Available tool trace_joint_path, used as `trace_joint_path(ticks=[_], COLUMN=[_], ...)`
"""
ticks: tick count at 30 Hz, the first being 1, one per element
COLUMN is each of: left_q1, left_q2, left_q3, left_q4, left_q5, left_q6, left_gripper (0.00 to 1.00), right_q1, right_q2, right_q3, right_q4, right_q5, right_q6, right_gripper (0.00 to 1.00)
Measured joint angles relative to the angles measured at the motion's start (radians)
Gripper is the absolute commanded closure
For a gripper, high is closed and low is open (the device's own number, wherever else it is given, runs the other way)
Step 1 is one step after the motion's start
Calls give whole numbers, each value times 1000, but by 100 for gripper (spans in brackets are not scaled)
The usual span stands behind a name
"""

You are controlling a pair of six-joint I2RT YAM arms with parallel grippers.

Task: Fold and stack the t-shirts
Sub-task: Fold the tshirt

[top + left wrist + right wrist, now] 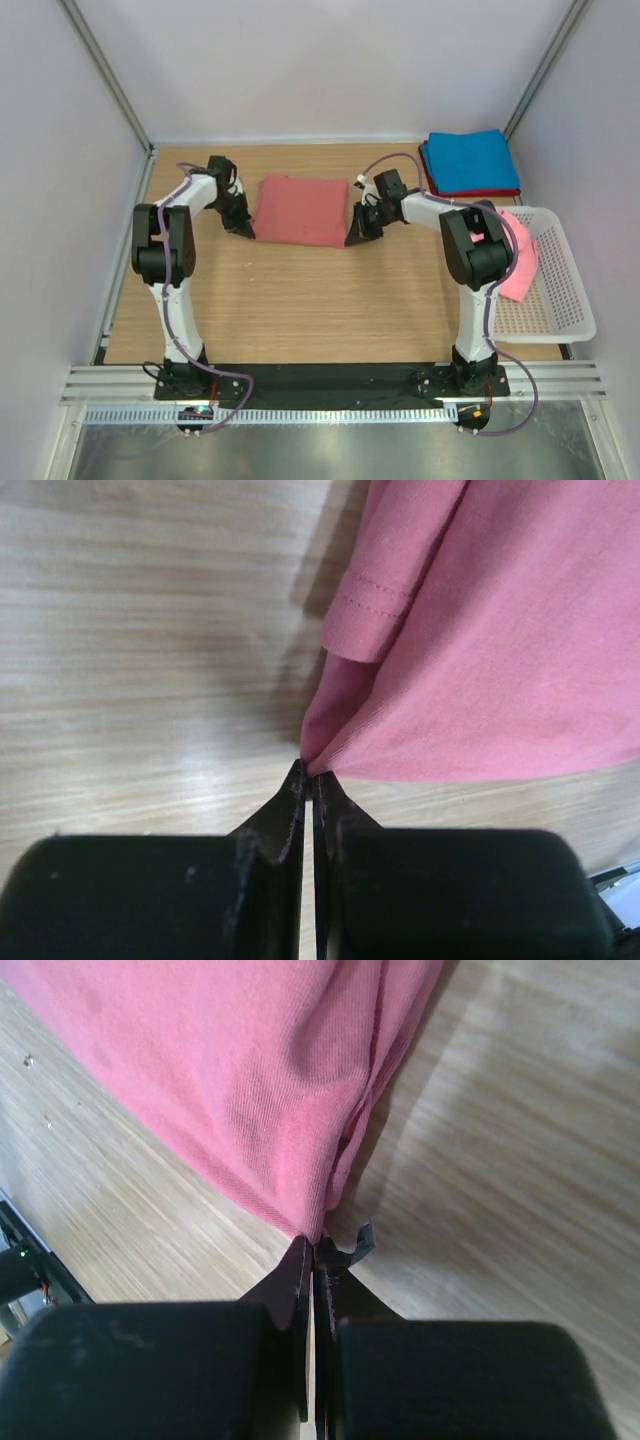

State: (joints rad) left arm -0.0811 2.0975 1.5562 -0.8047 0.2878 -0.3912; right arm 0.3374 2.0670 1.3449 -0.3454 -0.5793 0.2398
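A folded red t-shirt lies on the table between my two grippers. My left gripper is shut on its near left corner, seen in the left wrist view with the shirt spreading up and right. My right gripper is shut on its near right corner, seen in the right wrist view with the shirt above. A folded blue t-shirt lies on a folded red one at the back right. A pink t-shirt hangs in the white basket.
The white basket stands at the table's right edge, beside the right arm. White walls enclose the table on three sides. A small black tag sticks out beside the right gripper's tips.
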Motion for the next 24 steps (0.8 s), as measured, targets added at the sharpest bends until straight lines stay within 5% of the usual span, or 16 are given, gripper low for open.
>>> trace_joint_path(ticks=[3,5,7,11,14,16,24], left_q1=[-1,-2,0,11,13,13,-15], left_q2=[-27,-36,-40,-50,-72,-95,-94], left_q3=[-27,-33,-33,-11,27,58,95], left_q4=[0,-10,-27,-81,-95,-76,180], left_q5=[0,0,-13,-58,-68,-43,192], left_q6=[3,8,5,-21,-58,-93,-232], left_gripper=[100,73,67,63,63,64,65], right_q1=[9,19,26,25,24,21,13], right_q2=[-25,-47,-68,-111,-119,-119,3], right_q3=[-26,-50,-71,-74,-27,5,160], right_q4=[-3,-6,-21,-85,-121,-119,6], right_q5=[0,0,5,41,51,35,-119], right_q6=[-2,4,18,63,107,140,243], right_gripper=[93,73,67,71,93,97,92])
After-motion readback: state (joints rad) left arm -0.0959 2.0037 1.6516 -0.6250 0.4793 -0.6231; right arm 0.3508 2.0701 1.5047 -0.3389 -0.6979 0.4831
